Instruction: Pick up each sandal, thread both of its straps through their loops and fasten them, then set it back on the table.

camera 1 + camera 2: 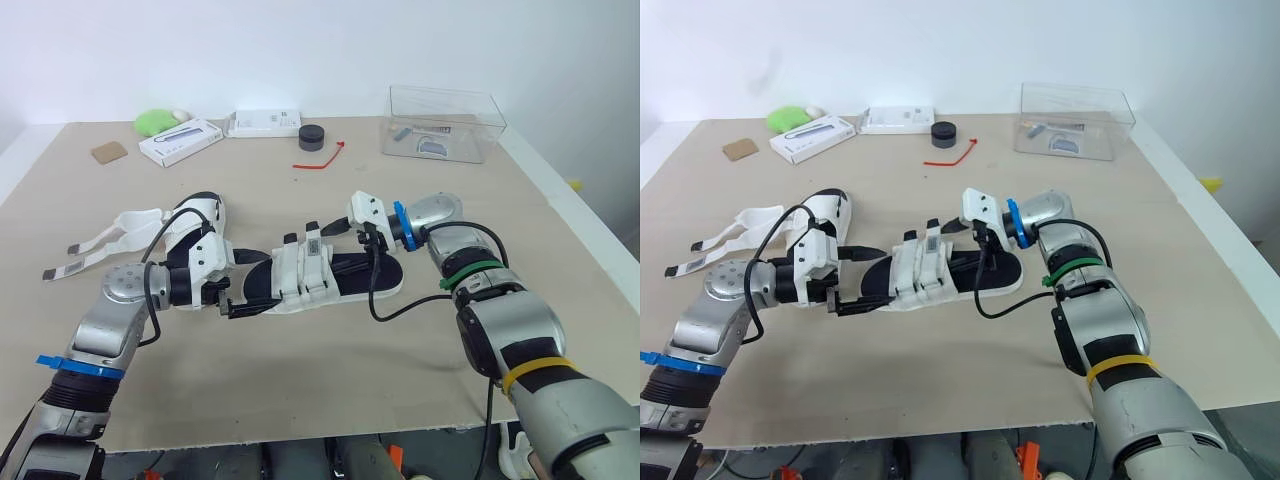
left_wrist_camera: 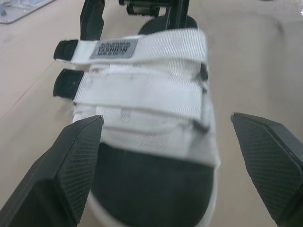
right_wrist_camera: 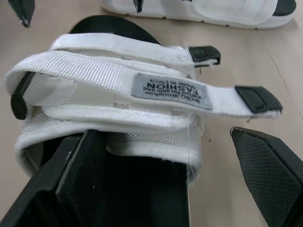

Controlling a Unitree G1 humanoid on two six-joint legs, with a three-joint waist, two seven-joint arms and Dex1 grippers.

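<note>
**Both pincers open around the middle sandal**

I see one sandal (image 1: 312, 272) lying flat near the middle of the tabletop (image 1: 300, 385), with its black footbed facing up. Its two white straps (image 2: 142, 71) lie across the upper, and their black tips stick out past one side. My left pincer (image 1: 245, 284) is at one end of it, fingers spread wide on either side of the sole and gripping nothing. My right pincer (image 1: 350, 246) is at the opposite end, also open; one finger (image 3: 71, 179) is over the footbed and the other is out beside the sandal. The second sandal (image 1: 192, 226) lies toward the left edge, its loose straps (image 1: 95, 247) trailing outward. A clear box (image 1: 445, 122) sits at the far right corner.
</note>
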